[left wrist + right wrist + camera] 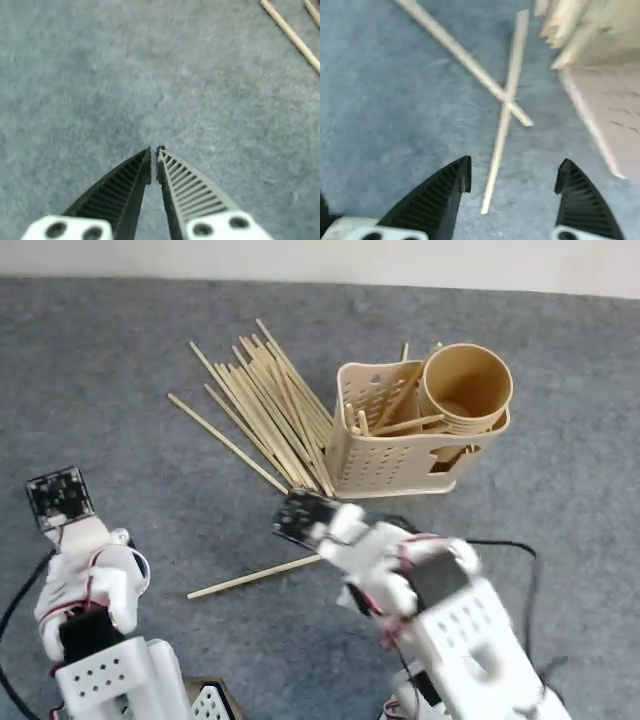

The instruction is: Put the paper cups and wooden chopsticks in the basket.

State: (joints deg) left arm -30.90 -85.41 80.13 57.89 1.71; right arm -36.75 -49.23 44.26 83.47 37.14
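A beige perforated basket (395,455) stands at the back with stacked paper cups (465,388) and a few chopsticks in it. A pile of wooden chopsticks (270,410) lies fanned out beside it. One loose chopstick (250,578) lies nearer the front. My right arm (410,580) hangs over that chopstick's far end. My right gripper (514,172) is open, and the loose chopstick (504,120) runs between its fingers, crossing another chopstick (460,50). The basket's wall (610,110) is close beside it. My left gripper (154,151) is shut on nothing above bare carpet.
Grey carpet (120,390) covers the table. My left arm (85,585) stands at the front left, away from the pile. A chopstick (292,35) crosses a corner of the left wrist view. A black cable (510,545) runs behind the right arm.
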